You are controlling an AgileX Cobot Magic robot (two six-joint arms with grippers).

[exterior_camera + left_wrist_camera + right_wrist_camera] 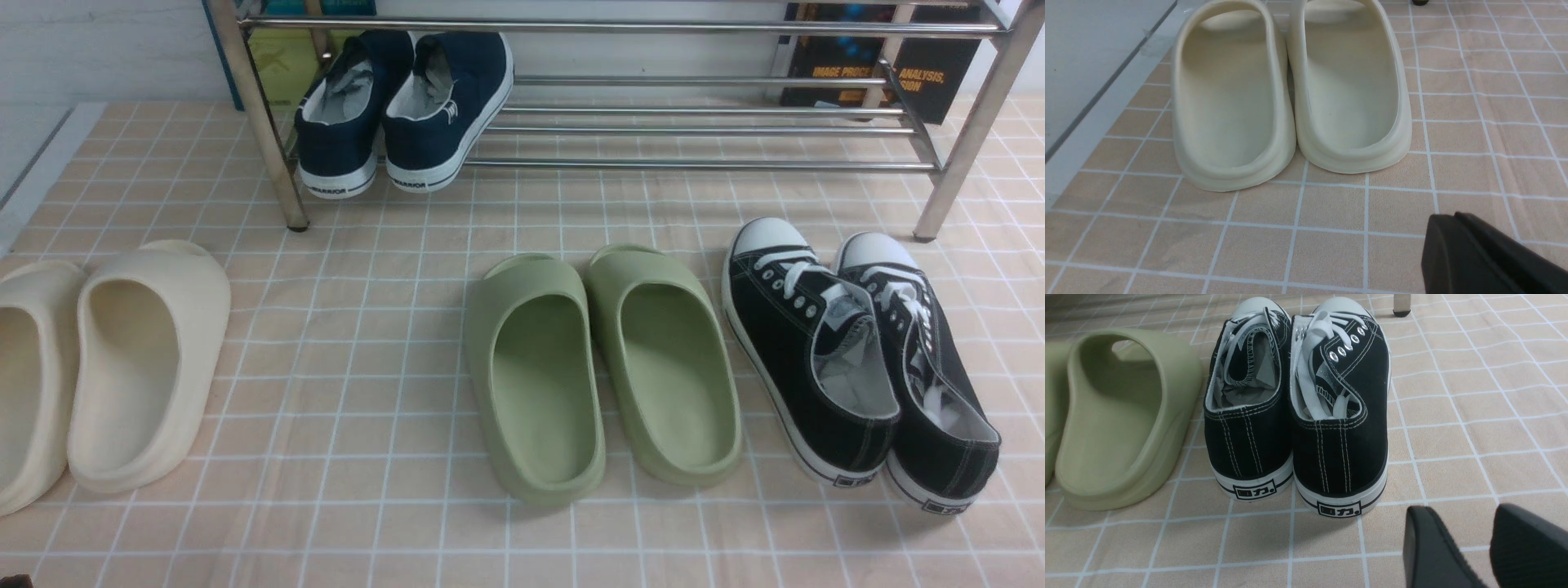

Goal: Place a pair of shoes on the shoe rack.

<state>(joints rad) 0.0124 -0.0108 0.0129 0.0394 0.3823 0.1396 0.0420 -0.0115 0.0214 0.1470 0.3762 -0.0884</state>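
Now left tool [1457,245] closed, right tool [1482,543] parted, both empty.

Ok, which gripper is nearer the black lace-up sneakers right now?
Right. The right gripper sits just behind the heels of the black lace-up sneakers, touching nothing. The left gripper is behind the cream slides, far across the mat.

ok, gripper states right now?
Left gripper: closed, holding nothing.
Right gripper: open, holding nothing.
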